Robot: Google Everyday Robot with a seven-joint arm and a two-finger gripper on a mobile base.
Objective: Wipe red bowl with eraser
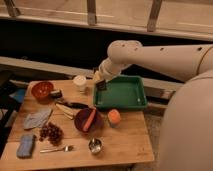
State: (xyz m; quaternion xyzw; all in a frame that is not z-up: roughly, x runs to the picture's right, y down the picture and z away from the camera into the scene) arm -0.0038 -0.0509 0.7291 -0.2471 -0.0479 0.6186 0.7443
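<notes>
Camera view: the red bowl (42, 90) is a small, round, orange-red dish with a darker hollow inside, sitting upright on the wooden counter (125, 145) well to the left of the green tray (120, 93). Just beside its right rim, on the tray side, lies a small dark object (56, 93) with a pale top.

The pincer's tip shows as a short black block, hanging over the tray's left rim near its far corner. The pincer (100, 81) is right above that same rim, pointing down from the white arm (150, 57), which reaches in from the right. Its fingers are closed tight.

The red bowl is well apart from the pincer, to the left of it and slightly nearer the camera. A white cup (79, 82) stands between them, just left of the tray.

In front of the tray's left corner sits the larger purple bowl (87, 120) with an orange stick in it. Next to that, in front of the tray, is a small orange lump (114, 117).
</notes>
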